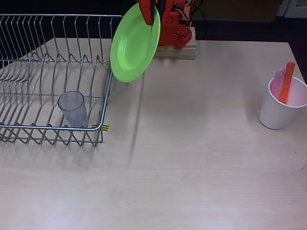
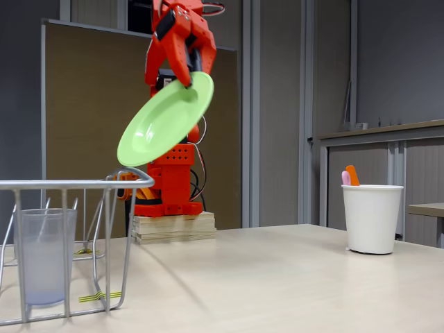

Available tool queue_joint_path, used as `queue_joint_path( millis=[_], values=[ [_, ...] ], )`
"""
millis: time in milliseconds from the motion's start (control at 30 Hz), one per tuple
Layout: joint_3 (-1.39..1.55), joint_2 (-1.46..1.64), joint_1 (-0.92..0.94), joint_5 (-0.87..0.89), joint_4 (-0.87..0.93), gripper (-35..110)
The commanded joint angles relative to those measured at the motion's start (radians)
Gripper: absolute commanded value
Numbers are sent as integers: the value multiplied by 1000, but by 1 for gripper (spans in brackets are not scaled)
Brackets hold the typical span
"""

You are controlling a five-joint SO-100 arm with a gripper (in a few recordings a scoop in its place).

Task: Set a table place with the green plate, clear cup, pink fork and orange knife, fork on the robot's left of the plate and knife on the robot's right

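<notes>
My gripper (image 2: 189,78) (image 1: 150,19) is shut on the upper rim of the green plate (image 2: 163,119) (image 1: 134,45), which hangs tilted high in the air over the right edge of the dish rack. The clear cup (image 1: 73,109) (image 2: 43,257) stands inside the wire rack near its front right corner. Handles of the pink fork (image 1: 277,81) (image 2: 345,177) and the orange knife (image 1: 287,82) (image 2: 353,174) stick up out of a white cup at the right.
The wire dish rack (image 1: 29,86) (image 2: 76,184) takes up the left of the table. The white cup (image 1: 281,106) (image 2: 372,217) stands near the right edge. My arm's base sits on a wooden block (image 1: 175,50) at the back. Bare beige table (image 1: 192,158) lies between.
</notes>
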Motion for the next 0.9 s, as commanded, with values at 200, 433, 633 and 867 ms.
queue_joint_path(
  millis=[200,433,633,867],
  values=[
    [-163,-127,-21,38,46,0],
    [-169,-167,-20,25,28,0],
    [-31,-181,-80,98,-51,0],
    [245,-201,-101,235,-216,0]
  ],
)
